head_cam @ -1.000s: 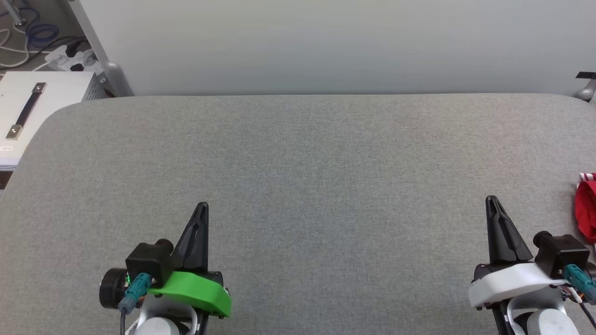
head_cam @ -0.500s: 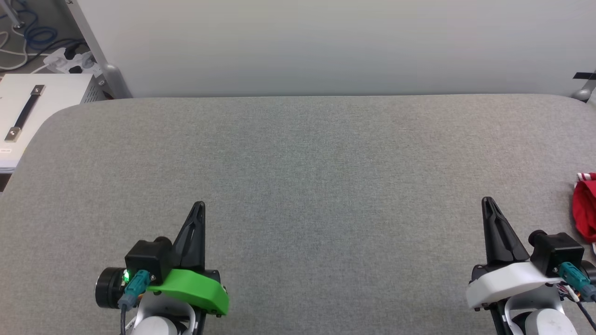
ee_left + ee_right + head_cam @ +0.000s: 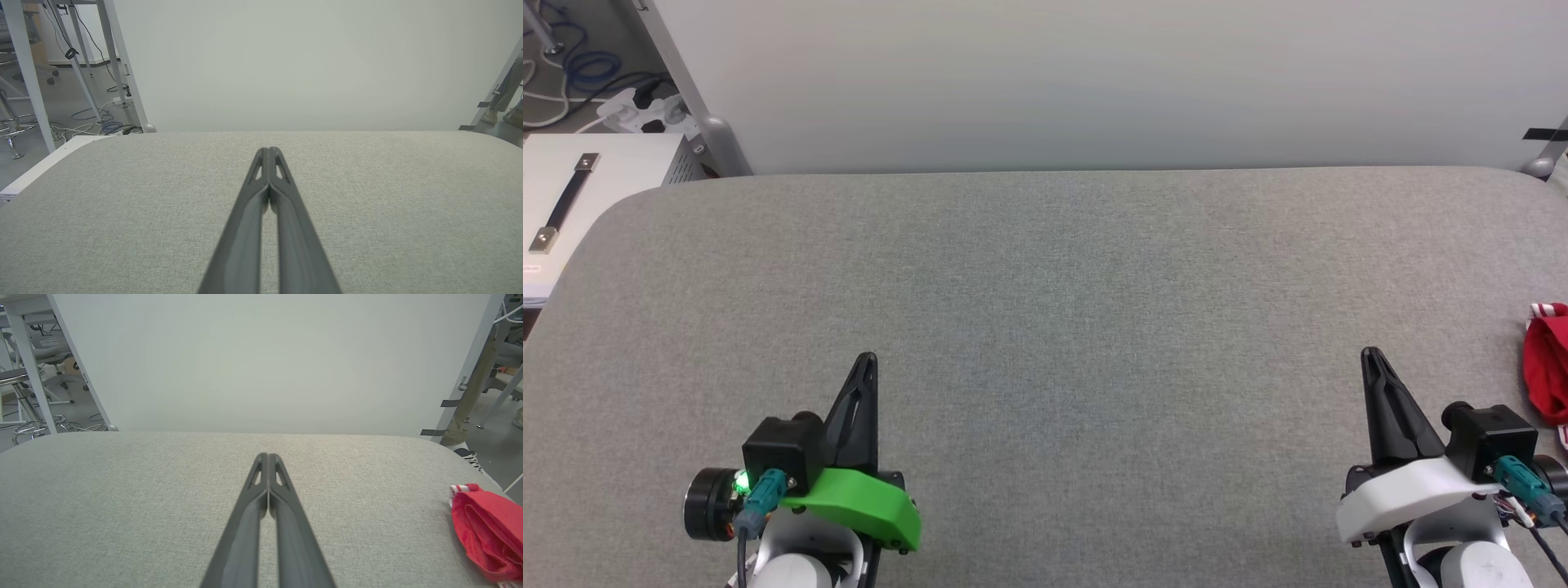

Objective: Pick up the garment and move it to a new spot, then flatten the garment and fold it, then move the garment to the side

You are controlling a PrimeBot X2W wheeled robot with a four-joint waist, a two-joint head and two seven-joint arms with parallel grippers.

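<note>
While tracking the red garment [image 3: 1545, 367] over the last second, found no move of its own, only a slight drift of the whole head view, so a camera nudge and no progress either way; lies bundled at the right edge of the tabletop [image 3: 1045, 327], near the right tool [image 3: 1372, 355] but gripped by neither. Fits a heap waiting to be picked up as well as a folded bundle already set aside. Counted: one garment, one left tool [image 3: 867, 359] and one right tool, both pressed together and empty, one tabletop.
</note>
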